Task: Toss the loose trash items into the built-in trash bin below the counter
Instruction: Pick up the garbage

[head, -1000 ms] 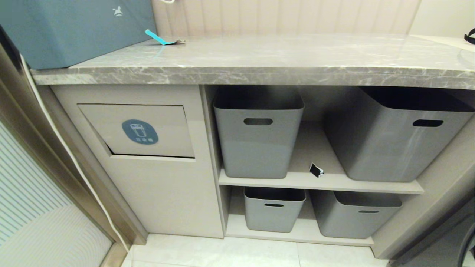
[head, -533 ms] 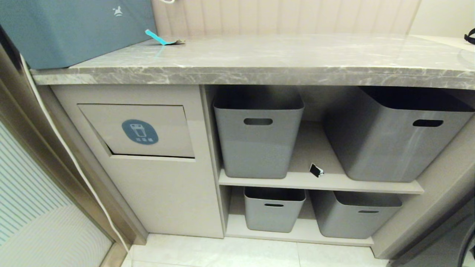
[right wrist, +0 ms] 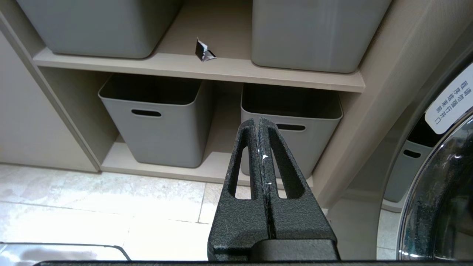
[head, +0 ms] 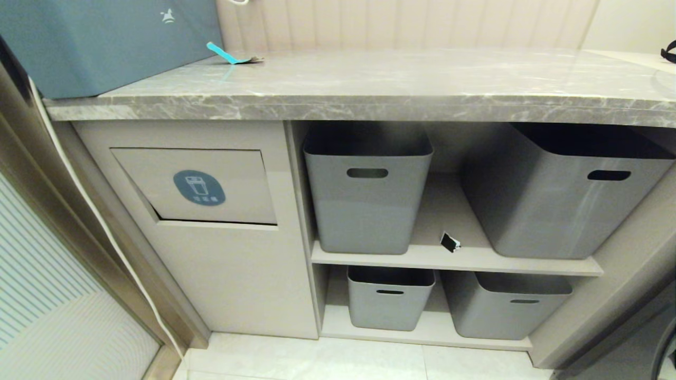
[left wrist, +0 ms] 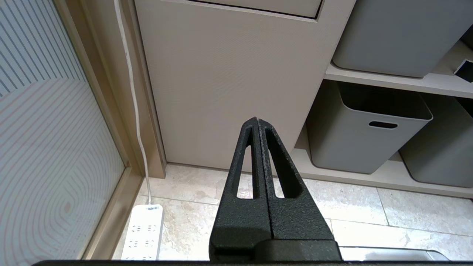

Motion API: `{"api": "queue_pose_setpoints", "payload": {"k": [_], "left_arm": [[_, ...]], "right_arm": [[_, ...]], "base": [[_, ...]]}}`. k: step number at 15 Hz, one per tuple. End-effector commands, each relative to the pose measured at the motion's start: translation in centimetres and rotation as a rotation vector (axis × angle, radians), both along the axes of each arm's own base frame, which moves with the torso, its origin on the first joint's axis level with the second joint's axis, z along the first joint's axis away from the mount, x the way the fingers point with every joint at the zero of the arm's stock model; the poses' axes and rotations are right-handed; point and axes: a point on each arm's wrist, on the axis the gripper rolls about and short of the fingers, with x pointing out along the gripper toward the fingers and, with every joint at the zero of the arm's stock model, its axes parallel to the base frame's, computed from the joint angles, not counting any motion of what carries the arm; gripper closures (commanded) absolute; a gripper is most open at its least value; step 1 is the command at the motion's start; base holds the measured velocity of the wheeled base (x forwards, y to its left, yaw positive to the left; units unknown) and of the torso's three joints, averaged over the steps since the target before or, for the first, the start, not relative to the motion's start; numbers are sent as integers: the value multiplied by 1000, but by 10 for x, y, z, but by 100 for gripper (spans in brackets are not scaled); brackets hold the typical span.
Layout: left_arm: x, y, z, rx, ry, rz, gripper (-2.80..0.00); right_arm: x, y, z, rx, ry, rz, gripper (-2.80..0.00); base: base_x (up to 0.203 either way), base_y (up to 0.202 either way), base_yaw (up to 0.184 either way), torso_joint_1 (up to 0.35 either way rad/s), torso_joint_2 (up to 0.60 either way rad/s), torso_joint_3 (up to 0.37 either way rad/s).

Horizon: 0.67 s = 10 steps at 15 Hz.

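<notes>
The torn black scrap with white edges (right wrist: pixel 204 51) sits upper-centre in the right wrist view, just left of and well beyond the right gripper (right wrist: pixel 258 122), jaws pressed together and empty.

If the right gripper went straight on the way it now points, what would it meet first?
Probably the grey tub on the bottom shelf, right side: the shut right gripper points at its front rim. Depth is hard to judge, and nothing else shows in between.
</notes>
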Motion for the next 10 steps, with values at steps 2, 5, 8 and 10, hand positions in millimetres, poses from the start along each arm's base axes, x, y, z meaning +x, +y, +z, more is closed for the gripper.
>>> {"api": "queue_pose_setpoints", "payload": {"k": [2,5,8,10], "left_arm": [[0,0,-1,-1,4,1,0],[0,0,-1,-1,4,3,0],[0,0,-1,-1,4,2,0],[0,0,-1,-1,4,1,0]], "right_arm": [[0,0,0,-8,2,-4,0],[0,0,0,-12,1,-5,0],[0,0,0,-12,2,-5,0],[0,0,0,-13,2,-5,0]], "base": [[0,0,0,20,-70,-57],[0,0,0,46,-239,-248],[0,0,0,170,-499,-295],[0,0,0,178,-491,-291]]}}
